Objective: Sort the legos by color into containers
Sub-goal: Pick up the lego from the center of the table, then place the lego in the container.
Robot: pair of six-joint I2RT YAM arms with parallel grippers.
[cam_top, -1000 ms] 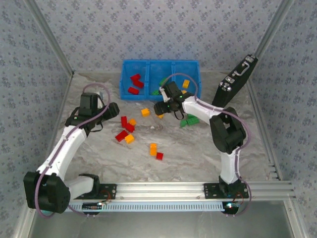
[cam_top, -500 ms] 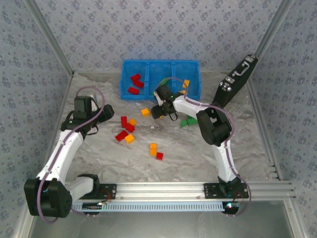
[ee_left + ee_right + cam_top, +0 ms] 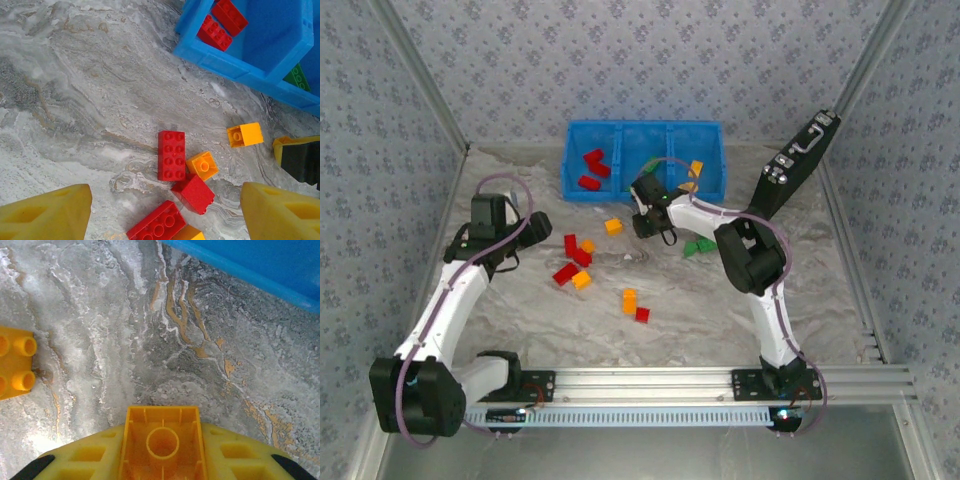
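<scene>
My right pincer (image 3: 642,222) sits low over the worktop (image 3: 520,320), just in front of the bin (image 3: 640,125) and level with its middle compartment. It is clamped on an orange brick (image 3: 162,444). On the wrist camera I see the brick's hollow underside wedged between the two yellow fingers (image 3: 240,460), with the bin's front wall crossing the upper right corner. A second orange brick (image 3: 15,362) lies on the worktop just beside it, toward the bin's left end.

My left pincer (image 3: 535,228) hangs in front of the bin, out past its left end. Its jaws are spread wide with nothing between them. Beneath it, in front of the left compartment, a red cluster (image 3: 171,155) of bricks lies with a small orange cube (image 3: 202,165) touching it.

Inside the bin I see sorted reds (image 3: 592,165) in the left compartment, a green piece (image 3: 297,79) in the middle and an orange piece (image 3: 695,168) in the right. Loose greens (image 3: 698,245) lie in front of the right compartment. An orange-and-red pair (image 3: 634,305) lies well apart from the bin, in front of the middle compartment.
</scene>
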